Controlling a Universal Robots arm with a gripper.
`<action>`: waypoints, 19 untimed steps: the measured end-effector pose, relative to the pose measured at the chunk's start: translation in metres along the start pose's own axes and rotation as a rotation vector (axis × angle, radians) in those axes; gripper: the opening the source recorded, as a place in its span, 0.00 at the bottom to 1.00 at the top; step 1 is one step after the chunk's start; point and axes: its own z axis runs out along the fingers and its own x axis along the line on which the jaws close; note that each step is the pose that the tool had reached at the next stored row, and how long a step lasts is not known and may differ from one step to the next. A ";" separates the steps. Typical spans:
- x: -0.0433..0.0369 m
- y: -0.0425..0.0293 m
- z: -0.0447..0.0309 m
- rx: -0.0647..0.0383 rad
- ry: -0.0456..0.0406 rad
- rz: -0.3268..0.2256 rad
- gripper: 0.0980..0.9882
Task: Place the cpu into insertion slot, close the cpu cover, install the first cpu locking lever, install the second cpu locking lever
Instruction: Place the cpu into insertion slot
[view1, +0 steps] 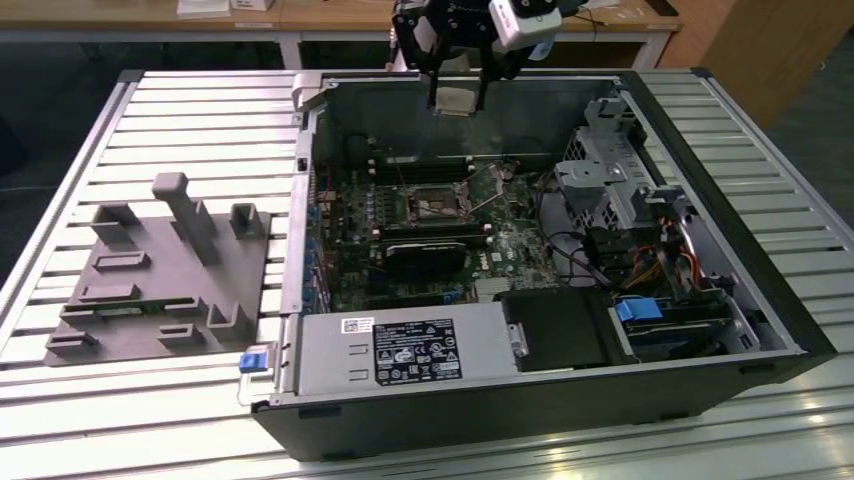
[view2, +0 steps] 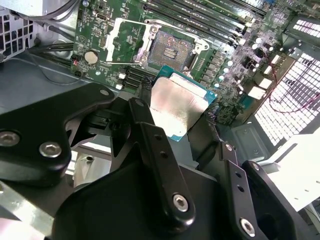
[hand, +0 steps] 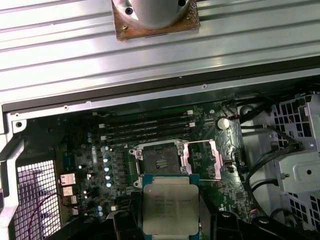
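My gripper (view1: 455, 88) hangs above the far wall of the open computer case (view1: 774, 290) and is shut on the cpu (view1: 454, 98), which is gripped by its edges. In both wrist views the cpu (view2: 179, 106) (hand: 170, 204) shows its silver-grey top and green border between the black fingers (view2: 150, 135). The insertion slot (view1: 434, 207) (view2: 173, 47) (hand: 160, 162) lies bare on the green board below, well apart from the chip. The cpu cover (view2: 128, 41) (hand: 202, 159) is swung open and lies flat beside the slot.
Long black memory slots (hand: 147, 131) run beside the socket, and a black block (view1: 420, 258) sits on its other side. A power supply (view1: 400, 352) fills the near end of the case, with a drive cage (view1: 607, 190) and cables at the exterior view's right. A grey fixture (view1: 154, 270) rests on the slatted table.
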 end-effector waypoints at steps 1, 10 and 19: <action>0.0000 0.0000 0.0000 0.000 -0.0001 0.001 0.49; 0.0000 0.0000 0.0000 0.000 -0.0011 0.012 0.49; 0.0000 0.0000 0.0000 0.000 -0.0022 0.024 0.49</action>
